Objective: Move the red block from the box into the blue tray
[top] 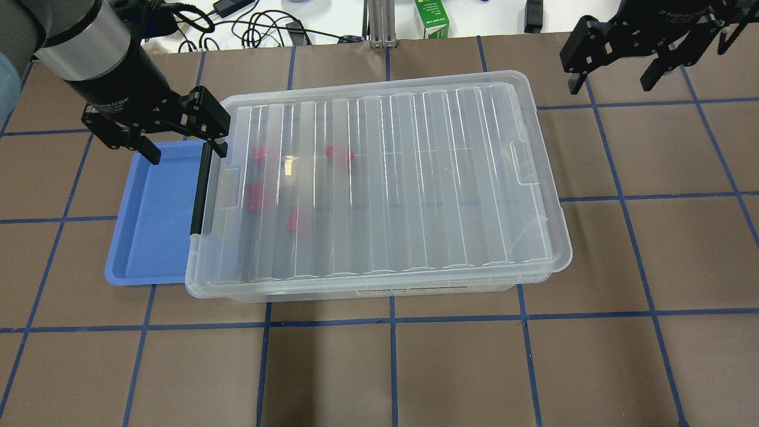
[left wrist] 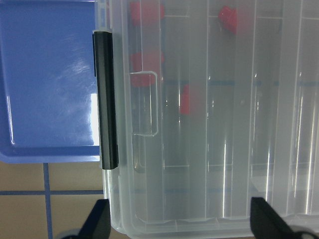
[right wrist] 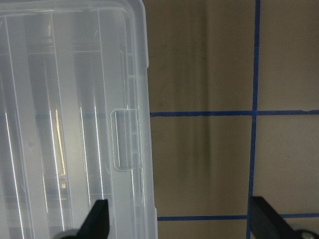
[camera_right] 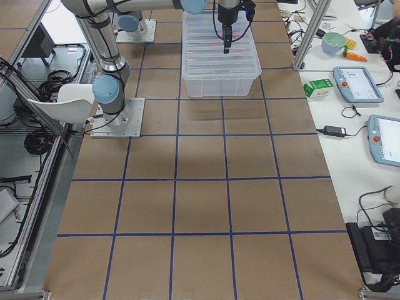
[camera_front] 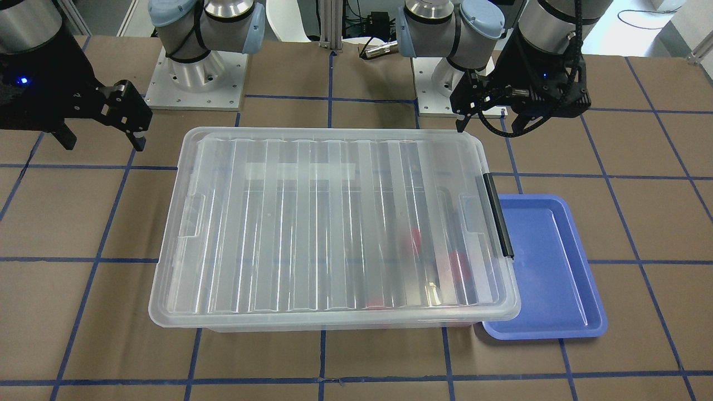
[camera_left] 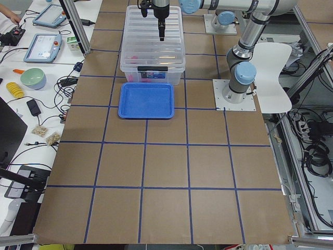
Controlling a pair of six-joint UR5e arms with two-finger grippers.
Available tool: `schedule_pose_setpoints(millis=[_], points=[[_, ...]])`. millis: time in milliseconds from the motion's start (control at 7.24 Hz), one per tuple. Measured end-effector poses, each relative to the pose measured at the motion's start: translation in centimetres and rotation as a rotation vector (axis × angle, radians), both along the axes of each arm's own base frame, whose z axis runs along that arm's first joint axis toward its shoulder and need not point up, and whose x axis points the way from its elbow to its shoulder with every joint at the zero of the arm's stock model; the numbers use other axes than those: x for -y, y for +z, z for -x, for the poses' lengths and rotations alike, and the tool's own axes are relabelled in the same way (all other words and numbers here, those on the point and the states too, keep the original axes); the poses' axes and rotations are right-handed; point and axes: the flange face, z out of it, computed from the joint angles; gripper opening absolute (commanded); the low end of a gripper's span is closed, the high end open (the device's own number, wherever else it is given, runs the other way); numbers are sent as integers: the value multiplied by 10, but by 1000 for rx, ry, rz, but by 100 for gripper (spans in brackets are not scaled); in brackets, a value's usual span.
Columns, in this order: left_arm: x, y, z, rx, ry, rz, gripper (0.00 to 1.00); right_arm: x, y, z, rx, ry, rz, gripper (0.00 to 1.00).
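The box (top: 379,178) lies in the middle of the table with its ribbed clear lid shut and its black clip bar (top: 200,188) at my left end. Several red pieces (top: 293,219) show blurred through the lid near that end; I cannot tell which is the red block. The blue tray (top: 151,219) lies empty against that same end. My left gripper (top: 185,148) is open and empty, hovering over the clip-bar corner; its wrist view shows the bar (left wrist: 106,99) and tray (left wrist: 50,74) below. My right gripper (top: 611,83) is open and empty above bare table off the box's other end (right wrist: 65,124).
The two arm bases (camera_front: 198,72) stand behind the box. A green carton (top: 431,18) and cables lie beyond the table's far edge. Brown table with blue tape lines (top: 391,320) stretches in front of the box.
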Motion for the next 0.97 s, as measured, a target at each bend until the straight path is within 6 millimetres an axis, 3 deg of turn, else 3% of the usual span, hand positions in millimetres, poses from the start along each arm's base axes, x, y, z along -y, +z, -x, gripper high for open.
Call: schedule_pose_setpoints(millis=[553, 967], points=[[-2, 0, -1, 8, 0, -3, 100, 17, -100, 0, -2, -1, 28, 100], [-8, 9, 0, 5, 1, 18, 100, 33, -140, -2, 12, 7, 4, 100]])
